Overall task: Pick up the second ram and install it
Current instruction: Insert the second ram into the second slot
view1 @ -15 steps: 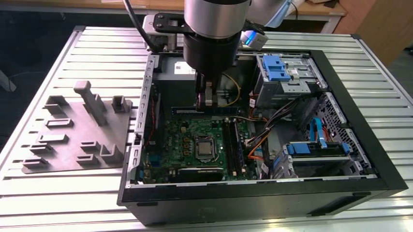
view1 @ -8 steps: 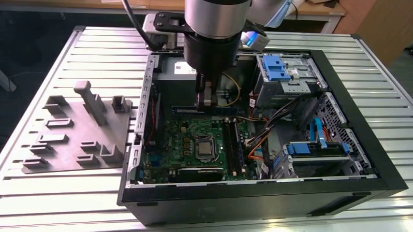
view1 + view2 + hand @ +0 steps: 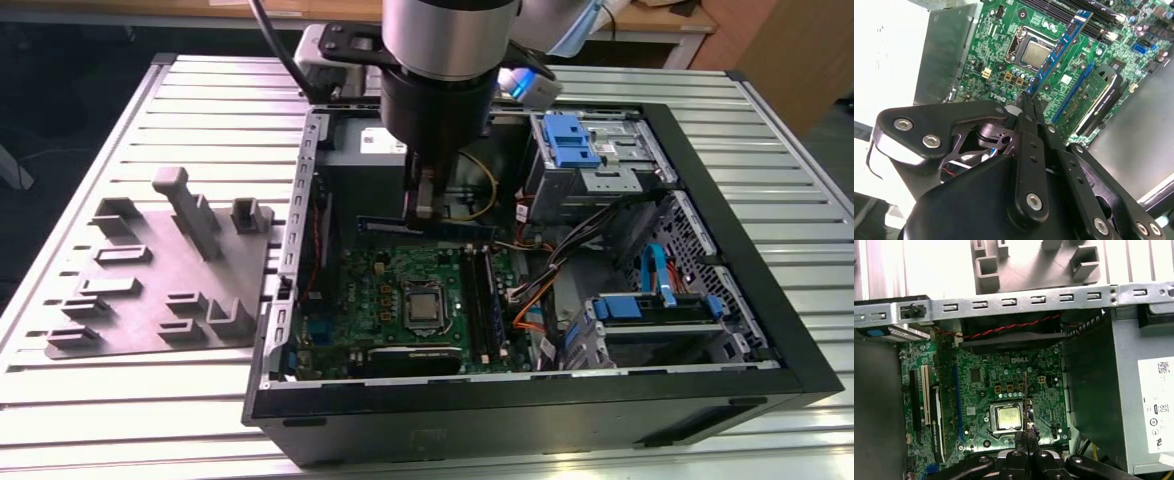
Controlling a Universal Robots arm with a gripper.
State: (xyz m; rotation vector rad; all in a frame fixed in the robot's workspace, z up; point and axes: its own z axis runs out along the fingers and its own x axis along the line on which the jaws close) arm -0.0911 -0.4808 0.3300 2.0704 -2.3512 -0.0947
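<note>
My gripper (image 3: pixel 424 210) hangs inside the open computer case, shut on the second ram (image 3: pixel 461 228), a slim dark stick held level above the far end of the green motherboard (image 3: pixel 380 290). The long black memory slots (image 3: pixel 481 300) lie just below and nearer the case front. In the second wrist view the gripper (image 3: pixel 1029 100) pinches the middle of the ram (image 3: pixel 1061 45), which reaches out over the processor socket (image 3: pixel 1034 50). In the first wrist view the ram (image 3: pixel 1025 395) shows edge-on as a thin line above the gripper (image 3: pixel 1026 434), over the socket (image 3: pixel 1006 417).
A grey holder tray (image 3: pixel 147 270) with upright posts lies on the slatted table at the exterior view's left. Inside the case stand the power supply (image 3: pixel 1134 390), blue-clipped drive cages (image 3: pixel 581 140) and bundled cables (image 3: pixel 561 250). An expansion card (image 3: pixel 1094 100) sits beside the socket.
</note>
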